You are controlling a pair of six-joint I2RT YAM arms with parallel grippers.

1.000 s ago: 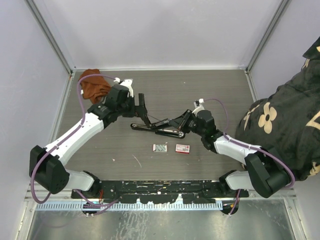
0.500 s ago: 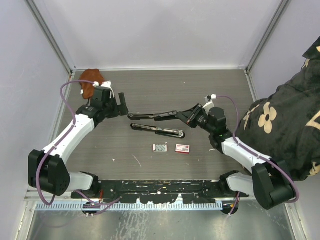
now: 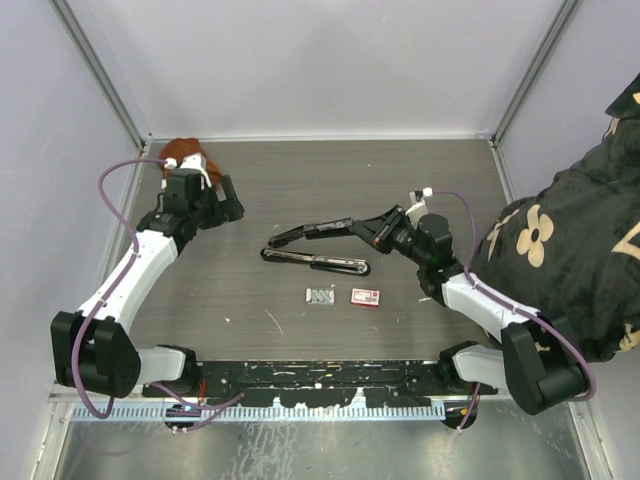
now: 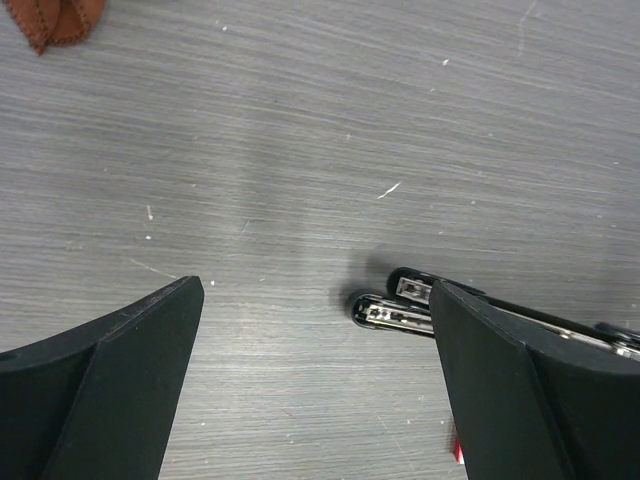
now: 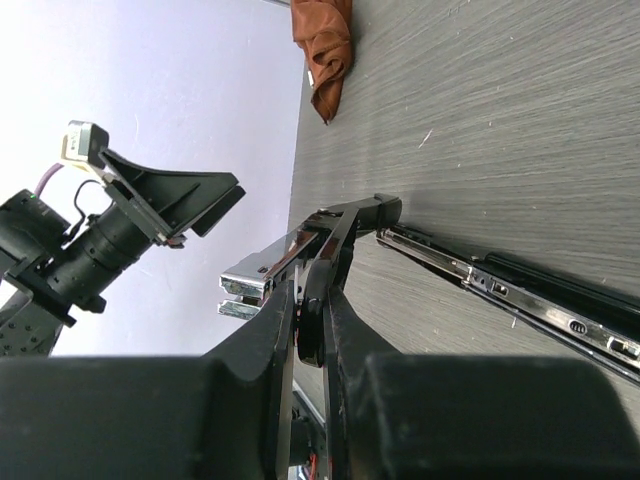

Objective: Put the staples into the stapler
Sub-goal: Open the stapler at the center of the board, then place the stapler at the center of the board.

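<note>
You have bare table (image 3: 250, 300) near and left of the staples (image 3: 319, 295); the open stapler (image 3: 315, 262) blocks the far side, and the box (image 3: 366, 297) seemingly crowds the right.

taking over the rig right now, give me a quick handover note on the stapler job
Claws: left claw open and empty, at the back left near the brown cloth. The right claw is shut on one end of an open stapler, holding it in the air.
Things: another open stapler lies mid-table; the staples tray and the red-and-white box sit just in front of it, untouched.
Done: the stapler is swung open.
Left: pick a strip from the tray, seat it in the stapler, close it.
</note>
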